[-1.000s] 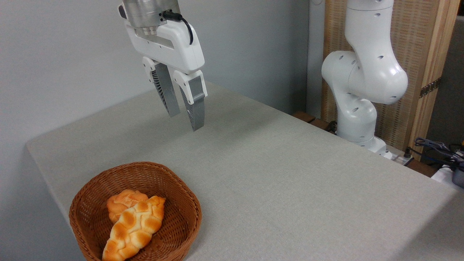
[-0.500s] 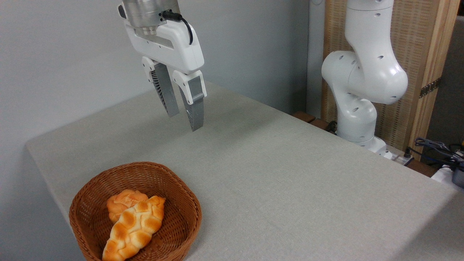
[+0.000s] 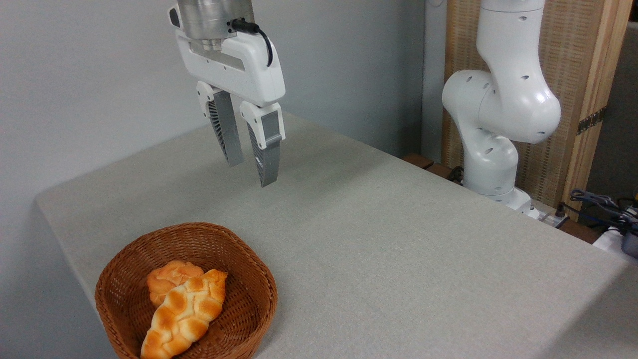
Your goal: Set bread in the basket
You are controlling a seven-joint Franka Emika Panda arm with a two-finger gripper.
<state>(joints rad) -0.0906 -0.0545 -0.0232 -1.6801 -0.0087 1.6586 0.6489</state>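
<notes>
The braided golden bread (image 3: pixel 183 314) lies inside the round brown wicker basket (image 3: pixel 256 279) at the lower left of the table, its tapered end toward the front rim. It leans against a small orange bun (image 3: pixel 168 276) also in the basket. My gripper (image 3: pixel 250 173) hangs in the air well above and behind the basket, open, with nothing between its grey fingers (image 3: pixel 265 159).
The grey cloth-covered table (image 3: pixel 398 249) stretches to the right of the basket. The arm's white base (image 3: pixel 491 164) stands at the table's far right edge, before a wooden screen. Cables (image 3: pixel 603 207) lie at the far right.
My gripper has barely moved, still open. The bread and the basket have not moved.
</notes>
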